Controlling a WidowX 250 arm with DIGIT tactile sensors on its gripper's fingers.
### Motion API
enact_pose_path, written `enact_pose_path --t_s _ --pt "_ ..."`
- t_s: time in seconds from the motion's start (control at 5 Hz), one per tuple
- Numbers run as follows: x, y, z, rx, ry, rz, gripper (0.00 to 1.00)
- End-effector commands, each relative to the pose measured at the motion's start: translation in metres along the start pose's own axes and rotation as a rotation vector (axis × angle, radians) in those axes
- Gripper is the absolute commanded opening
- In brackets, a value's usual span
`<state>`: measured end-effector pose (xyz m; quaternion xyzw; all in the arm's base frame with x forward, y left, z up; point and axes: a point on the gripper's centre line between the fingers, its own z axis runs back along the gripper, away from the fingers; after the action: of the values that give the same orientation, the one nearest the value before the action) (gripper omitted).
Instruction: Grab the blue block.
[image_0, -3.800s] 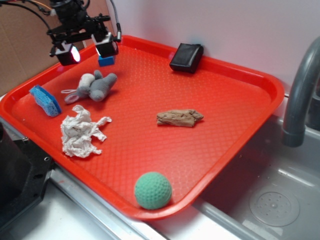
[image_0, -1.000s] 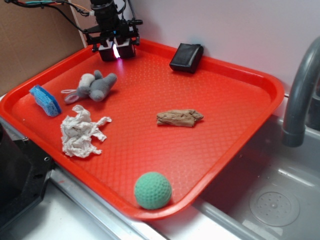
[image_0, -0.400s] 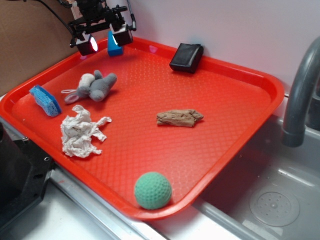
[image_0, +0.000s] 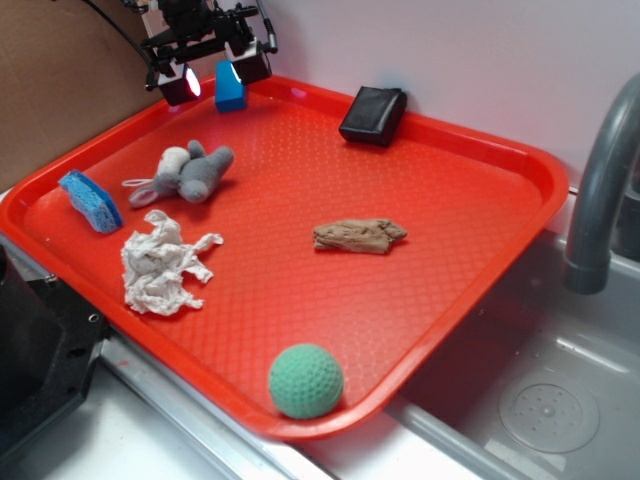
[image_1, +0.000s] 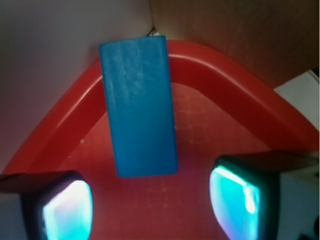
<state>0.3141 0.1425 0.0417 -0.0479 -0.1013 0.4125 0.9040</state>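
Observation:
The blue block (image_0: 230, 90) stands on end at the back left corner of the red tray (image_0: 480, 150), leaning towards the rim. In the wrist view the blue block (image_1: 139, 105) lies ahead of the fingers, in line with the gap but beyond the tips. My gripper (image_0: 215, 76) hovers over that corner with its jaws wide open and nothing between them. In the wrist view the gripper (image_1: 152, 205) shows two lit pads (image_1: 65, 212) at the bottom corners, with bare tray floor between them.
On the tray are a grey plush mouse (image_0: 192, 172), a light blue sponge (image_0: 90, 200), crumpled white paper (image_0: 160, 262), a brown scrap (image_0: 358, 236), a green ball (image_0: 306, 380) and a black box (image_0: 373, 115). A sink and grey faucet (image_0: 598, 190) are to the right.
One second ago the gripper sat low with its fingers close together at the tray's corner, hiding the block. It has since risen, shifted left and opened, and the block now stands free.

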Motion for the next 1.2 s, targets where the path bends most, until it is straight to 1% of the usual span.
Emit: enact_pose_path --t_s 0.0,0.2,0.6,1.0 --pt "0.02 -0.009 0.008 -0.082 -0.075 0.004 1.0" --pt "0.021 -0.014 -0.003 -0.092 -0.088 0.009 1.0" --pt "0.025 -0.015 -0.017 -0.057 -0.081 0.002 1.0" --pt "0.037 -0.015 -0.026 -0.033 -0.093 -0.003 1.0"
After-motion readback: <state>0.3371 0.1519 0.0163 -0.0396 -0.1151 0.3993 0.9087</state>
